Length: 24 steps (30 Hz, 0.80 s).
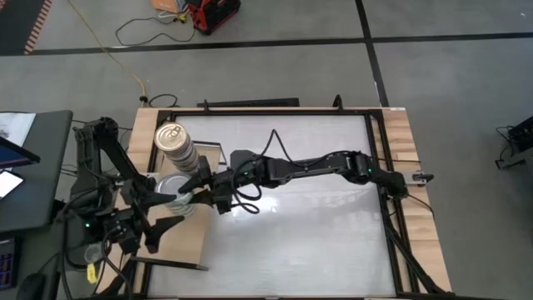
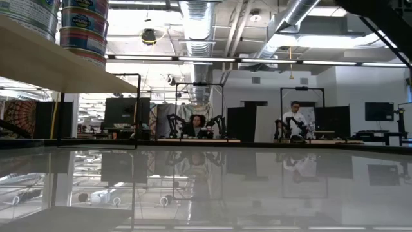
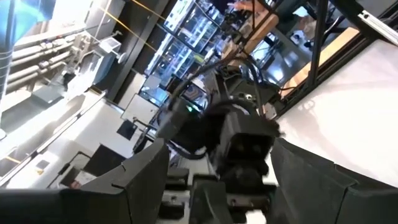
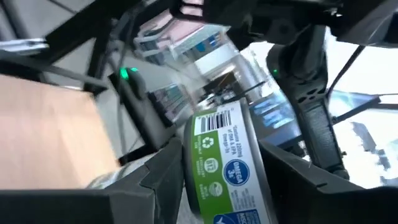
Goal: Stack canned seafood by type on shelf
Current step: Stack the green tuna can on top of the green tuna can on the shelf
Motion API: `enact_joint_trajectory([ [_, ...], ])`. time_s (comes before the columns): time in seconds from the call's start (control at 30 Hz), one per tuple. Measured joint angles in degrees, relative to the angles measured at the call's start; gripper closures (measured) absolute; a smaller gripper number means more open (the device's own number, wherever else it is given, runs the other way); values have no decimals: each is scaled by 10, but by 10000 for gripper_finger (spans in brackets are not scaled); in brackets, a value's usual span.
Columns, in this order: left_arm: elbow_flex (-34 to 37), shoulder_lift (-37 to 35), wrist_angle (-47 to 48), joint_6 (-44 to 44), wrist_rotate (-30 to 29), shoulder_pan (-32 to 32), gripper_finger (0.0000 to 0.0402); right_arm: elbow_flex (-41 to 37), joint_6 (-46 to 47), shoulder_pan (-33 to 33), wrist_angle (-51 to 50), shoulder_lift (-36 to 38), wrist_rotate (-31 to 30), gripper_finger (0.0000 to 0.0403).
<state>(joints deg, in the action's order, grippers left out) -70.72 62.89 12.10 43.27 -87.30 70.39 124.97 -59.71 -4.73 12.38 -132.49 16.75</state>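
Note:
The shelf [image 1: 187,242] stands at the table's left end, and the low view shows its underside [image 2: 58,64]. On it a stack of gold-topped tins [image 1: 176,143] rises, also in the low view [image 2: 84,29]. My right gripper [image 1: 193,182] reaches across from the right and is shut on a silver-topped tin of canned seafood [image 1: 171,185] beside that stack, over the wood [image 4: 43,124]. My left gripper [image 1: 171,223] hovers open over the shelf's near part, pointing at the right arm, with nothing between its fingers [image 3: 149,174]. My right gripper pinches the tin between its two fingers, which come level from the table's right. The green-and-white labelled side wall [image 4: 227,168] faces the wrist camera, with a finger [image 4: 161,180] at each flat end. Whether the tin rests on anything beneath, I cannot tell.
The white tabletop [image 1: 300,217] stretches right of the shelf inside a black frame [image 1: 379,167]. A second group of tins [image 2: 29,16] shows on the shelf's left part. A dark desk [image 1: 29,175] stands left of the table. People sit at benches far behind [image 2: 196,124].

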Motion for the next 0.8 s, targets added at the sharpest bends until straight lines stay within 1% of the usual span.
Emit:
enact_joint_trajectory([
  [0.07, 0, 0, 1, -3, 0, 0, 130, 3, 1, -1, 6, -2, -6, 186],
  [0.27, 0, 0, 0, -6, -4, 0, 130, 12, 40, -1, 3, 0, -11, 186],
  [0.37, 0, 0, 0, -5, -5, 0, 130, 22, 42, 0, -19, -1, -17, 186],
  [0.57, 0, 0, 0, -1, -2, 0, 130, 23, 53, 0, -20, -1, -19, 186],
  [0.63, 0, 0, 0, -20, -7, 0, 130, 23, 53, 0, -17, -1, -19, 186],
  [0.7, 0, 0, 0, -44, -24, 0, 130, 23, 53, 0, -18, -1, -19, 186],
  [0.8, 0, 0, -2, -69, -28, 1, 130, 23, 53, 0, -25, -1, -19, 186],
])
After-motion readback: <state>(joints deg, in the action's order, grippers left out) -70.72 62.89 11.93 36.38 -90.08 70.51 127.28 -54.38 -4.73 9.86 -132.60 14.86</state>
